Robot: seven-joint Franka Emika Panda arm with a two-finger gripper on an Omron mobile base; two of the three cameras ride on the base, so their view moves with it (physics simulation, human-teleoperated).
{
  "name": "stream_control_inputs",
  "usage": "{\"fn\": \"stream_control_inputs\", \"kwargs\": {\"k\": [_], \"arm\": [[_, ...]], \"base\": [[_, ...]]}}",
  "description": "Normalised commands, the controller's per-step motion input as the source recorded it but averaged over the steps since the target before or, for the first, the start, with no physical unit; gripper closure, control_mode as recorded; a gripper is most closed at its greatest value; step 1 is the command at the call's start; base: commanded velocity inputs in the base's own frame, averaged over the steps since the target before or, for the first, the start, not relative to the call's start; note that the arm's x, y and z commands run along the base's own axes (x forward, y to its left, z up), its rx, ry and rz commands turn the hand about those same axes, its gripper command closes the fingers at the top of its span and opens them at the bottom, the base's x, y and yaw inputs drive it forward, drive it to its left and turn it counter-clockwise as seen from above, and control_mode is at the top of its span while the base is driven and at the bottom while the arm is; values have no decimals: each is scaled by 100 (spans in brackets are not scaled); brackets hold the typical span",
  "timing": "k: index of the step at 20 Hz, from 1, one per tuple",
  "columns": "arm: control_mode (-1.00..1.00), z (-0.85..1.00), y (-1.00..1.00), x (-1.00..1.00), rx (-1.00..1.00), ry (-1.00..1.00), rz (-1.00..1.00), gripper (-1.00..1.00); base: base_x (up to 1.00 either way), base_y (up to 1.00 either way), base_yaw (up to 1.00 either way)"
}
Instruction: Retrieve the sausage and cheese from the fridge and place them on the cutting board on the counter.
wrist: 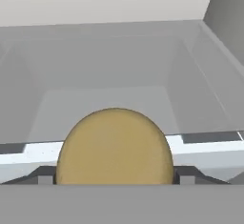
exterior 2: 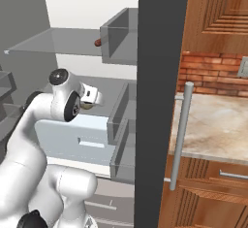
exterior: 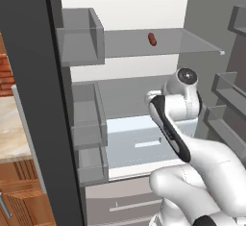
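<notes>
Cheese (wrist: 114,147) is sitting right between the gripper's (wrist: 113,180) widely spread fingers, apparently being grasped.

Inside the fridge (exterior: 144,8) the arm is reaching over the lower drawer (exterior: 139,143); the sausage (exterior: 152,39) is lying on the glass shelf (exterior: 192,44) above the cheese, waiting its turn.

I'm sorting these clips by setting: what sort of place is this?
A kitchen, rendered rather than real. An open fridge with grey shelves holds a sausage, and beside it runs a marbled counter over wooden cabinet fronts, backed by a red brick wall.
</notes>
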Motion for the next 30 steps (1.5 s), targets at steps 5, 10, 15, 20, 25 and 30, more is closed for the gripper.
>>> {"fn": "stream_control_inputs", "kwargs": {"k": [5, 10, 15, 20, 25, 30], "arm": [[-100, 100, -17, -100, 0, 0, -2, 100], [-100, 100, -6, -100, 0, 1, -2, 100], [-100, 100, 0, -71, 0, 6, -3, 100], [-100, 45, 0, -51, -2, 2, -2, 100], [-100, -5, -2, -50, -1, 0, 0, 100], [-100, -44, 0, -33, 0, 0, 0, 100]], "base": [[0, 0, 0], [0, 0, 0], [0, 0, 0], [0, 0, 0], [0, 0, 0], [0, 0, 0]]}}
